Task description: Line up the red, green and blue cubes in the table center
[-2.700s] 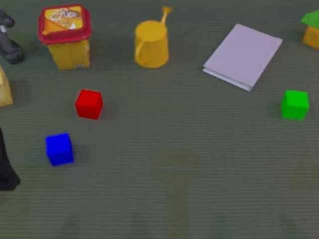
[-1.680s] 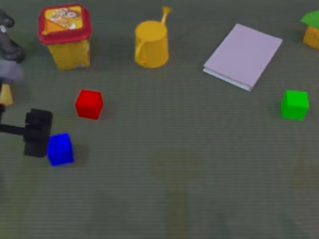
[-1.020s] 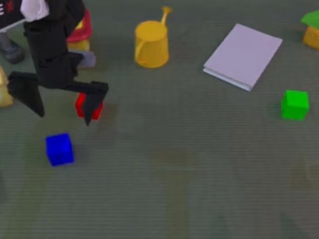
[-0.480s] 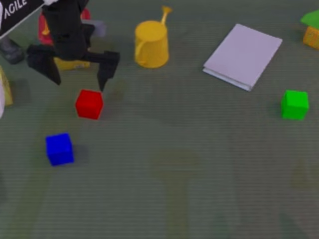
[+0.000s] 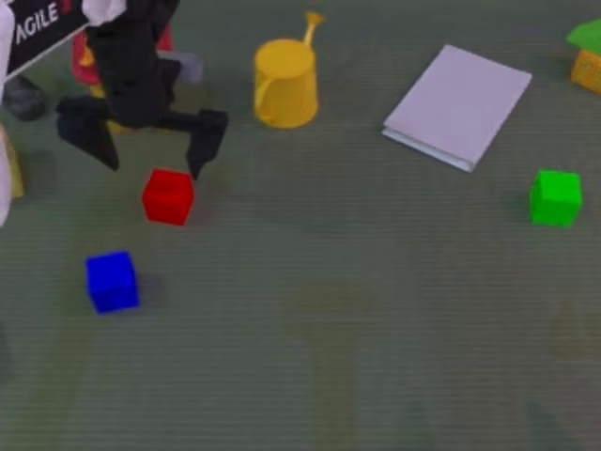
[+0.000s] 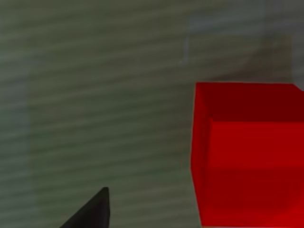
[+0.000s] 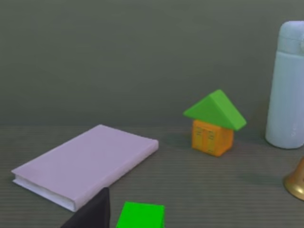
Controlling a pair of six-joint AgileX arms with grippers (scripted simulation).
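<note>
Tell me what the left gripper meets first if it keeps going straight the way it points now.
Most likely the red cube: the left gripper, jaws open, hangs just behind it, pointing down. Height is unclear, so a fingertip could land on bare table beside it.

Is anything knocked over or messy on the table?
Nothing is tipped, spilled or broken. The red cube, blue cube and green cube sit flat but scattered, not yet lined up. The yellow watering can stands upright and the book lies flat. The left claw hangs open just beyond the red cube.
</note>
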